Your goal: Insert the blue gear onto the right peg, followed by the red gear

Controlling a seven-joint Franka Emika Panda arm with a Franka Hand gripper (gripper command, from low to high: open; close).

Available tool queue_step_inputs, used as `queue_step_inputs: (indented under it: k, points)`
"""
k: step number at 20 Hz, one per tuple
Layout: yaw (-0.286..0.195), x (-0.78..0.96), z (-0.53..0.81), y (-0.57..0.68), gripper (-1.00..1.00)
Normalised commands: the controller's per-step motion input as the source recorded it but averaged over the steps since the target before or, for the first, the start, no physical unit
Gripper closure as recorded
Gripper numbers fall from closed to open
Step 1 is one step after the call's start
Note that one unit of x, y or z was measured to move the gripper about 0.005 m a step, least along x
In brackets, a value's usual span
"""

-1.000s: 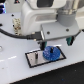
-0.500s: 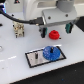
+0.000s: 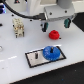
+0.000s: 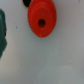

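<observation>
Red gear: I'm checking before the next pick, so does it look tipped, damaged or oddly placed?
Nothing stands out. The red gear lies flat on the white table, hub up, apart from the pale, black-edged plate where the blue gear already sits.

A white counter [image 3: 15, 60] is seen across most of the exterior view; its surface is smooth and glossy, and soft reflections and faint shadows are carried on it. Even, diffuse light is cast over the scene, with no hard shadows. Toward the exterior view's right, the counter's edge is cut diagonally, and beyond it a dark floor [image 3: 75, 72] or dark ground is shown, too blurred for detail. Near the back, at the exterior view's left, a small pale fixture [image 3: 18, 27] with dark marks stands on the counter. In the wrist view, the same pale surface [image 4: 55, 65] is shown, plain and slightly mottled.
</observation>
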Motion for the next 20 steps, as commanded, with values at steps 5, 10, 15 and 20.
queue_step_inputs:
  k: [5, 10, 15, 20]
  points:
    - [0.000, -0.12, -0.38, 0.18, -1.00]
    - [0.000, -0.11, -0.41, 0.13, -1.00]
    - [0.000, -0.20, -0.38, 0.05, -1.00]
    - [0.000, -0.16, -0.24, 0.04, 1.00]
